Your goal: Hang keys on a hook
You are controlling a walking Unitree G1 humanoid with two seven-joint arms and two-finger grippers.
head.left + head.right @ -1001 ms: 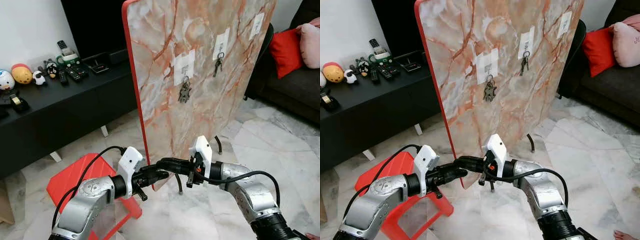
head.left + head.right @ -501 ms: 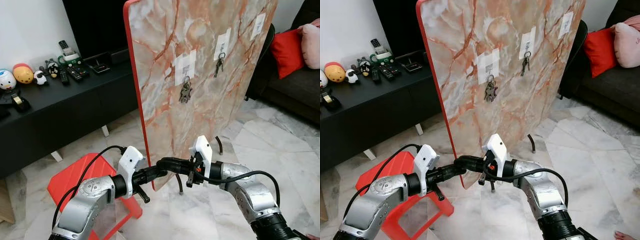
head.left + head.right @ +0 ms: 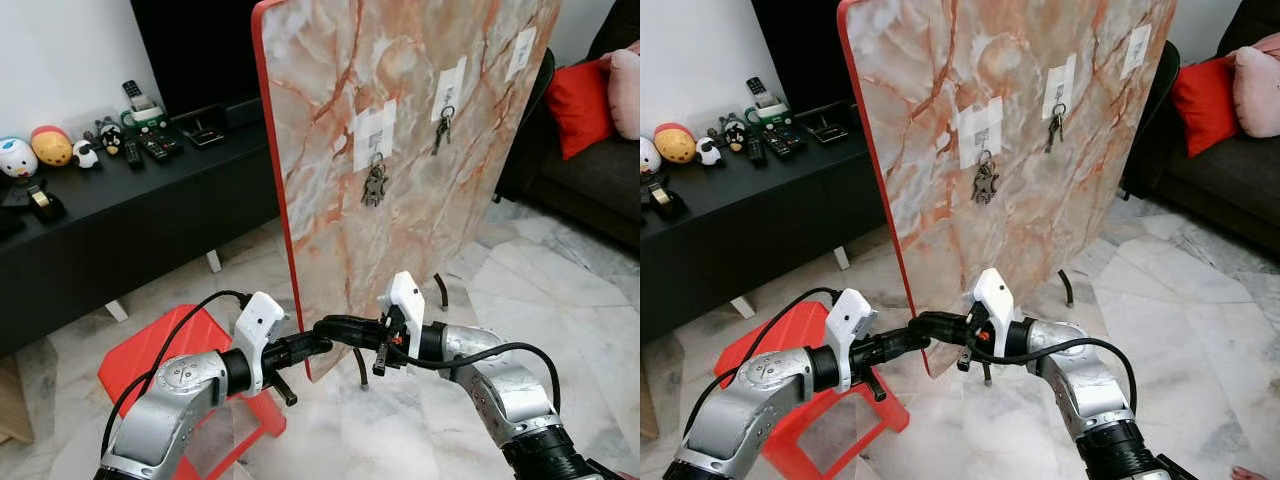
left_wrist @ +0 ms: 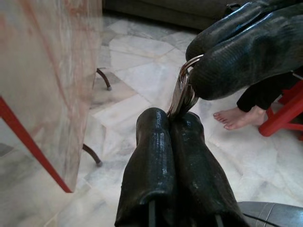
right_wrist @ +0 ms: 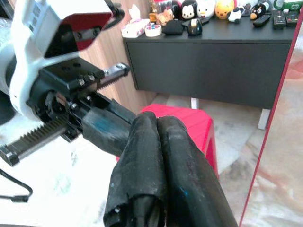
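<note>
An upright marble-pattern board (image 3: 400, 100) with a red edge stands ahead of me. Two white hook patches on it each carry a bunch of keys (image 3: 373, 186) (image 3: 441, 130); a third patch (image 3: 519, 50) is bare. Low in front of the board my two grippers meet tip to tip: the left gripper (image 3: 322, 343) reaches in from the left, the right gripper (image 3: 322, 326) from the right. In the left wrist view a metal key ring (image 4: 183, 90) is pinched between the left fingers (image 4: 156, 142) and also between the right fingers (image 4: 246, 52). The keys themselves are hidden.
A red stool (image 3: 170, 345) stands on the marble floor under my left arm. A black console (image 3: 120, 200) with remotes and toys lines the left wall. A dark sofa with a red cushion (image 3: 575, 100) is at the right. A person's bare foot (image 4: 236, 118) rests nearby.
The view has drifted slightly, shifting the board to the right in the picture. Both grippers stay joined tip to tip in the same place.
</note>
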